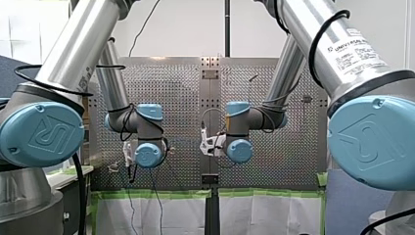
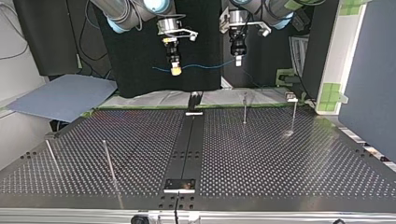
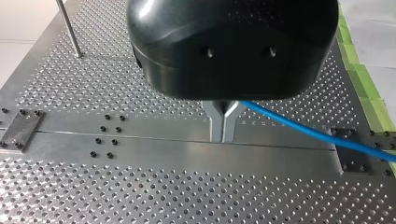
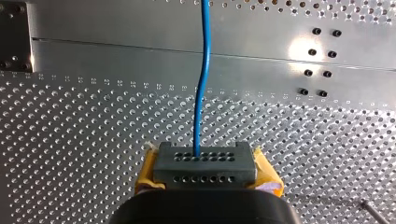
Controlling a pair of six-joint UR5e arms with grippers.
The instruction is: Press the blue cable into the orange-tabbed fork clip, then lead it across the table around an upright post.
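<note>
The blue cable (image 2: pixel 205 66) hangs in the air between both grippers, above the table's far edge in the top view. My left gripper (image 3: pixel 223 127) has its metal fingers pressed together on the cable (image 3: pixel 317 135), which trails off to one side. It shows at the top view's right (image 2: pixel 238 59). My right gripper (image 2: pixel 175 70), with yellow pads (image 4: pixel 148 173), is shut on the cable (image 4: pixel 201 84), which runs straight ahead from it over the plate. A short cable end sticks out beyond it. I see no orange-tabbed clip in any view.
Thin upright posts stand on the perforated table (image 2: pixel 261 154): two at the top view's right (image 2: pixel 244 109) (image 2: pixel 294 116) and two at its left (image 2: pixel 108 161) (image 2: pixel 51 156). A dark centre strip (image 2: pixel 187 144) runs across the table. One post (image 3: pixel 70 28) shows ahead of my left gripper.
</note>
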